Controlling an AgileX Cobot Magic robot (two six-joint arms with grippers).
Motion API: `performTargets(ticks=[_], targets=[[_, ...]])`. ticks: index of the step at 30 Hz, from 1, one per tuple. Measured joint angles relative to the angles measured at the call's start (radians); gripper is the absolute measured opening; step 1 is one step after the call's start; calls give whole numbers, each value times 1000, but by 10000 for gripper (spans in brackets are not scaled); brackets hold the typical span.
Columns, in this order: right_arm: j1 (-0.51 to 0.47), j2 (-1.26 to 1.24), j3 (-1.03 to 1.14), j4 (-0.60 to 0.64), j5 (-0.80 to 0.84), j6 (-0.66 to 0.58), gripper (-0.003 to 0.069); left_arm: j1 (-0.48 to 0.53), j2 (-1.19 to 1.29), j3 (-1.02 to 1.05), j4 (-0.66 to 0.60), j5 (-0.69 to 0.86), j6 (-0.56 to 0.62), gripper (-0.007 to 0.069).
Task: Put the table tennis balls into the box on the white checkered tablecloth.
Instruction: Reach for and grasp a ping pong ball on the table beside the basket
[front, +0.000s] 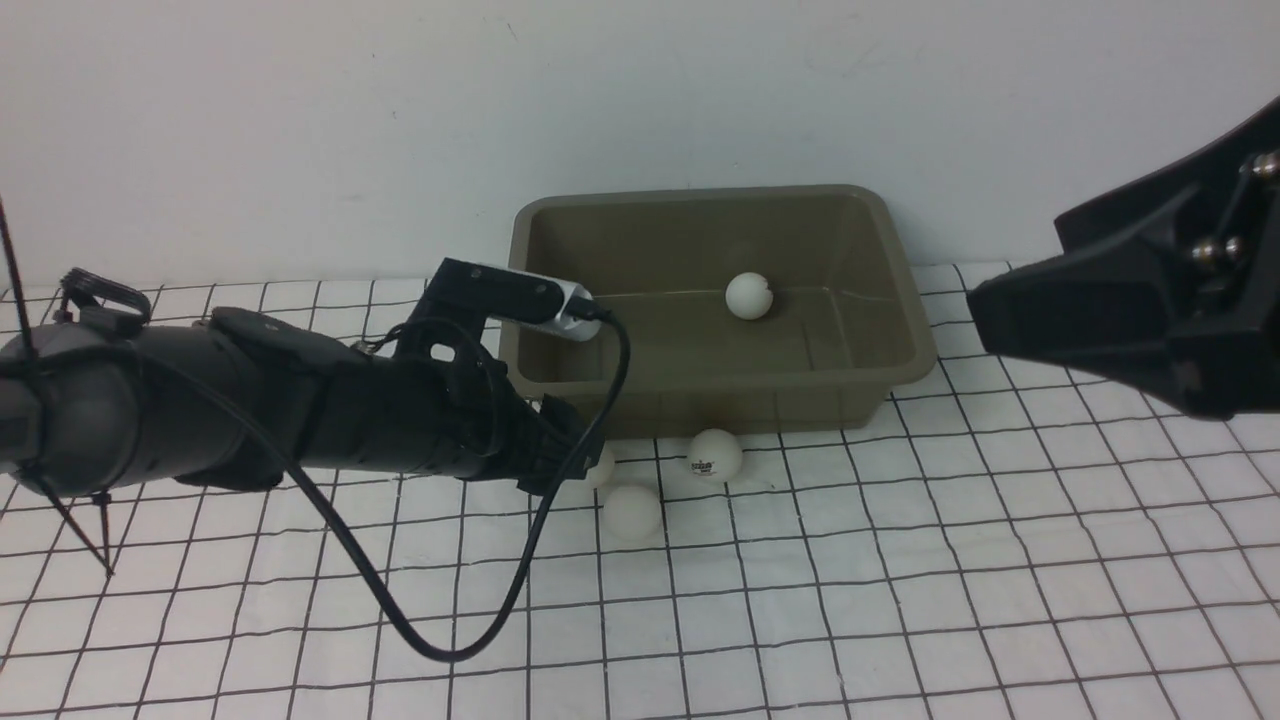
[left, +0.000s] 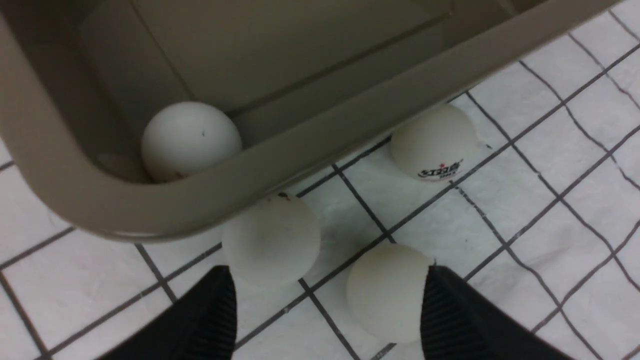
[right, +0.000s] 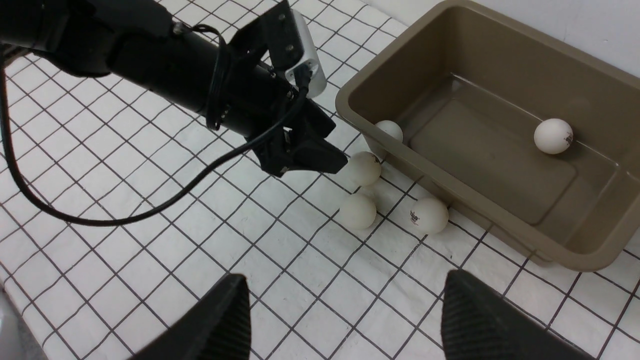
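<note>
The olive-brown box (front: 700, 193) stands at the back of the white checkered tablecloth (front: 900, 600). Two table tennis balls lie inside it: one at mid-floor (front: 749, 296), one in the near left corner (left: 191, 140). Three more rest on the cloth along the box's front wall: a logo ball (front: 714, 455), a plain one (front: 632, 512) and one partly behind my left gripper (front: 600, 466). My left gripper (left: 328, 274) is open low over the cloth, with a plain ball (left: 387, 291) beside one finger and another (left: 271, 239) just ahead. My right gripper (right: 345, 285) hangs open and empty, high at the right.
The left arm's black cable (front: 440, 640) loops down onto the cloth in front of the arm. A plain white wall (front: 640, 100) rises directly behind the box.
</note>
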Motion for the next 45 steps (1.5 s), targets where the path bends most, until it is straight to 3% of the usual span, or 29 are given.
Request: performTargets(ticks=[28, 30, 33, 41, 45], targets=[[0, 0, 0, 0, 12, 0, 463, -1, 214, -93, -140, 0, 61, 447], [0, 0, 0, 0, 13, 0, 463, -1, 226, -93, -177, -4, 84, 416], [0, 0, 0, 1, 17, 0, 463, -1, 229, -94, -196, -21, 97, 304], [0, 0, 0, 4, 19, -1, 463, -1, 156, -85, -149, 19, 96, 307], [0, 0, 0, 4, 19, -3, 463, -1, 60, -67, -51, 141, 7, 307]])
